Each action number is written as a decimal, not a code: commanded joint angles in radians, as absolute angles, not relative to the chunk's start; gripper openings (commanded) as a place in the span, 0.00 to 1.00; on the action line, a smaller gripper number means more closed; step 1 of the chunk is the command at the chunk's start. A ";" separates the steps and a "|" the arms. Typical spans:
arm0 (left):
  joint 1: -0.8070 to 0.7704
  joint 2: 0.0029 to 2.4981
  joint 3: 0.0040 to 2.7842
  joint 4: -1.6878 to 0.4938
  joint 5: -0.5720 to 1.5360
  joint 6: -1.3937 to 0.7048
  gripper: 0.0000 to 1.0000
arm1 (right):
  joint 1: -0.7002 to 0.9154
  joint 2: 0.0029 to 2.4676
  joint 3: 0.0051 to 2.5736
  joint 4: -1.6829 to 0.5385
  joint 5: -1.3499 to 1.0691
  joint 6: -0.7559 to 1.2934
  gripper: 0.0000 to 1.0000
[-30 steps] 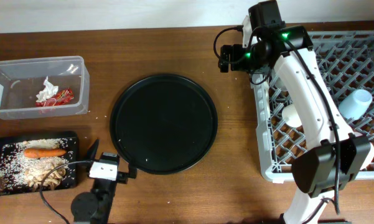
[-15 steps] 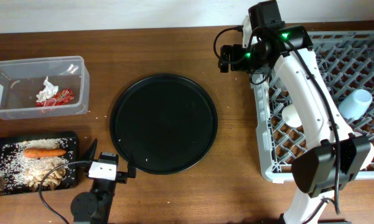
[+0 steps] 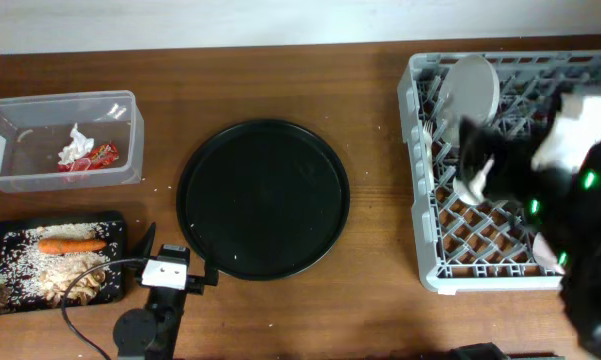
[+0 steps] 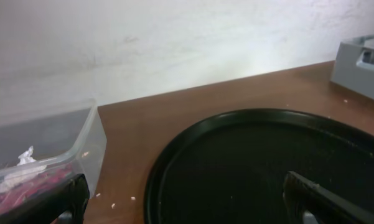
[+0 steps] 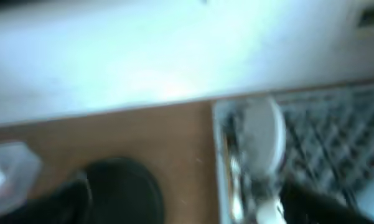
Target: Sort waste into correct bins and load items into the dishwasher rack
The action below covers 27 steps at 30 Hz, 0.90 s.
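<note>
A round white plate (image 3: 472, 90) stands on edge in the back left of the grey dishwasher rack (image 3: 420, 205); it also shows in the right wrist view (image 5: 264, 134). A small white cup (image 3: 467, 186) lies in the rack. My right arm is a motion blur over the rack's right side, hiding the light blue cup. My right gripper (image 5: 190, 202) is open and empty above the rack (image 5: 221, 143). My left gripper (image 4: 187, 199) is open and empty at the round tray's near edge. The clear tub (image 3: 5, 110) holds white tissue (image 3: 76, 146) and a red wrapper (image 3: 100, 156). The black rectangular tray (image 3: 0, 235) holds a carrot (image 3: 72, 244), rice and brownish scraps (image 3: 75, 275).
A large round black tray (image 3: 263, 197) lies mid-table; it also shows in the left wrist view (image 4: 249, 162). A few rice grains (image 4: 112, 199) lie on the wood between it and the tub (image 4: 62, 143). A white wall runs behind the table.
My right arm has swung fast from the rack's back left corner toward the right front and is blurred. The plate it covered now shows standing in the rack. The left arm has not moved.
</note>
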<state>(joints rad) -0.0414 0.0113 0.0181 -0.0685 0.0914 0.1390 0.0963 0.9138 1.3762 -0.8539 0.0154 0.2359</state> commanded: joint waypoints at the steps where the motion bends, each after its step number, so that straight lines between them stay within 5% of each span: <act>1: -0.036 0.005 0.009 -0.075 0.081 0.152 0.99 | 0.017 0.603 0.891 -0.567 -0.113 0.241 0.99; 6: -0.036 0.005 0.009 -0.075 0.081 0.152 0.99 | 0.019 0.121 0.193 0.062 -0.173 0.244 0.99; 20: -0.036 0.005 0.009 -0.075 0.081 0.152 0.99 | -0.007 0.003 0.006 0.054 -0.123 -0.156 0.99; 27: -0.036 0.005 0.009 -0.075 0.081 0.152 0.99 | -0.007 0.003 0.006 -0.065 -0.146 -0.130 0.99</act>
